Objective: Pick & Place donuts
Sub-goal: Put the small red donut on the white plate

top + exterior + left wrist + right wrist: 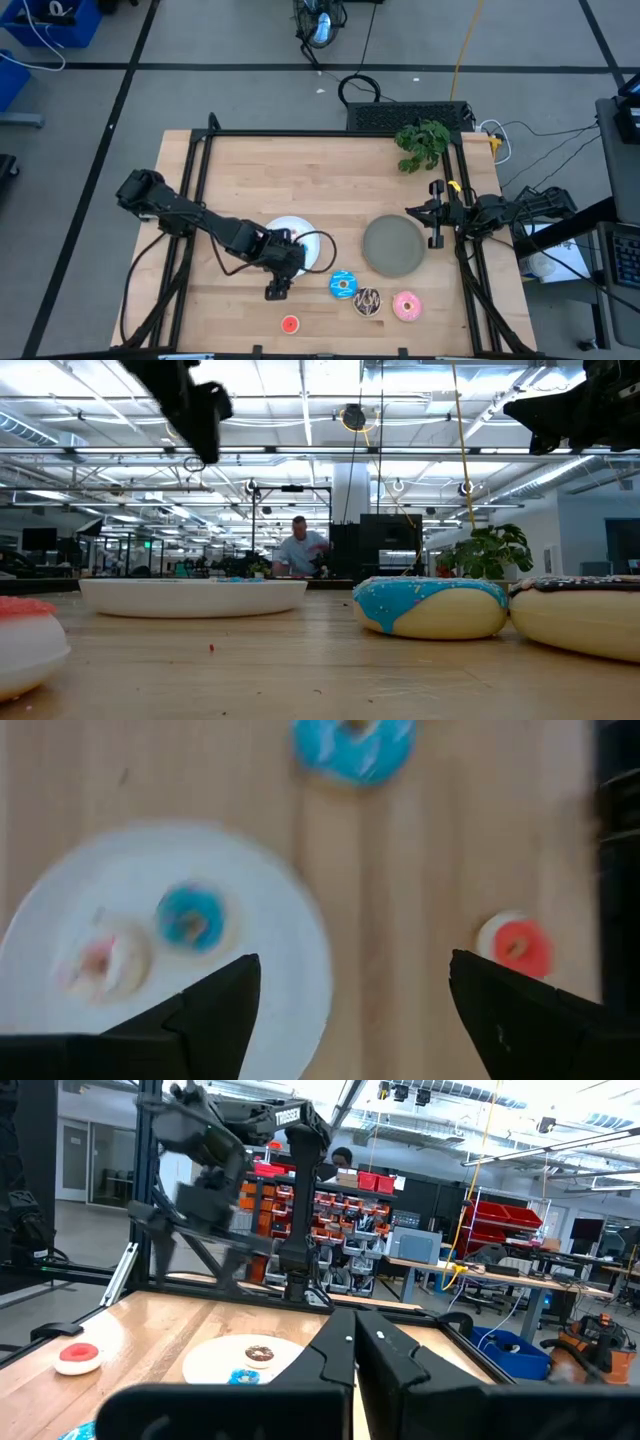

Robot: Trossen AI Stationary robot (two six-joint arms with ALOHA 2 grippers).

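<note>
The white plate (300, 232) carries a small blue donut (190, 917), a white-pink one (103, 960) and a brown one (259, 1353). On the bare wood near the front edge lie the large blue donut (343, 285), the sprinkled chocolate donut (367, 301), the pink donut (406, 306) and the small red donut (290, 324). My left gripper (278, 288) is open and hangs above the table beside the white plate's near rim, between the plate and the red donut (513, 945). My right gripper (355, 1348) is shut and waits at the table's right edge.
An empty grey plate (393, 245) sits right of the white plate, just in front of my right gripper (420, 211). A green plant sprig (422, 143) lies at the far right corner. Dark frame rails run along the table's sides. A person works far off in the room.
</note>
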